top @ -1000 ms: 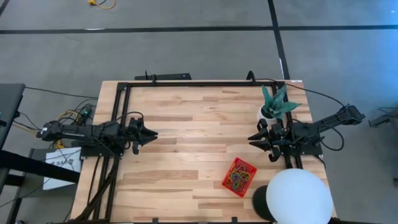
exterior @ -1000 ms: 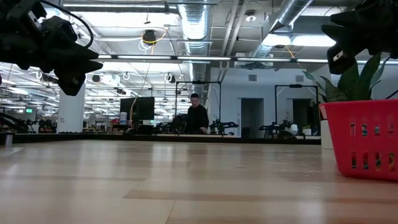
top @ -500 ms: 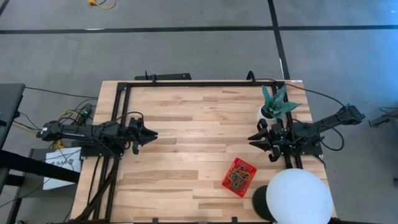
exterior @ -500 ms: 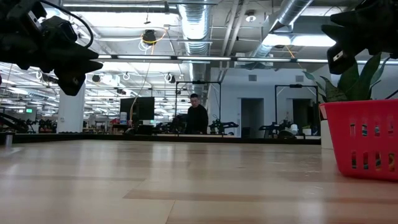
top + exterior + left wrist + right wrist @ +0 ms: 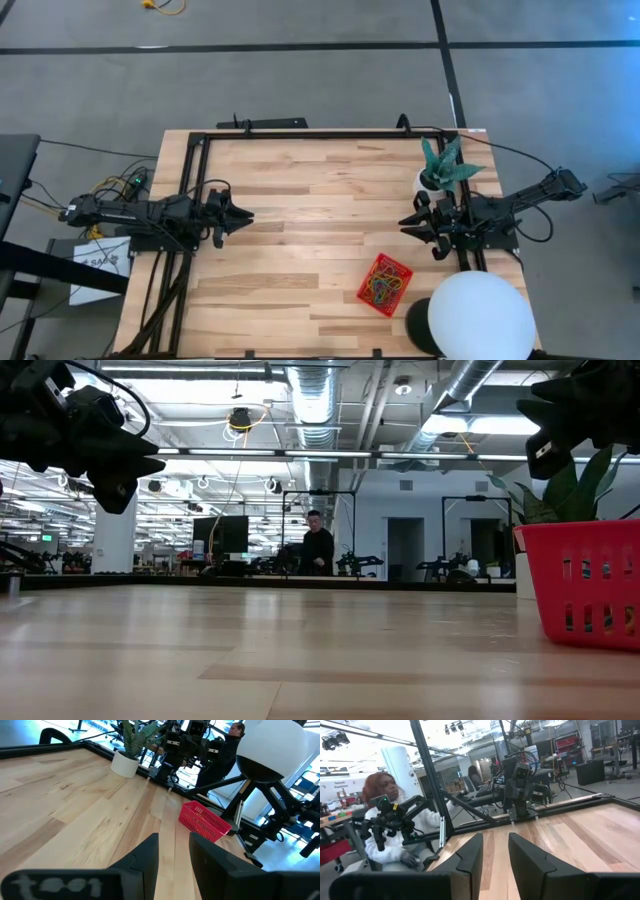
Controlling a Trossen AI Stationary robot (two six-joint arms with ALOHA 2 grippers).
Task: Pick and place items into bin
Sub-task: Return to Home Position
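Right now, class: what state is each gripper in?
Left gripper: open, holding nothing.
Right gripper: open, holding nothing.

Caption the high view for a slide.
Left claw and right claw open and empty at opposite table edges; rubber bands lie in the red basket.

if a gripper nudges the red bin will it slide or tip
Probably slides: the red bin sits flat on the smooth wooden table and looks low and wide. Likely light, since its walls are open mesh and it holds only rubber bands. Left gripper and right gripper wait away from it.
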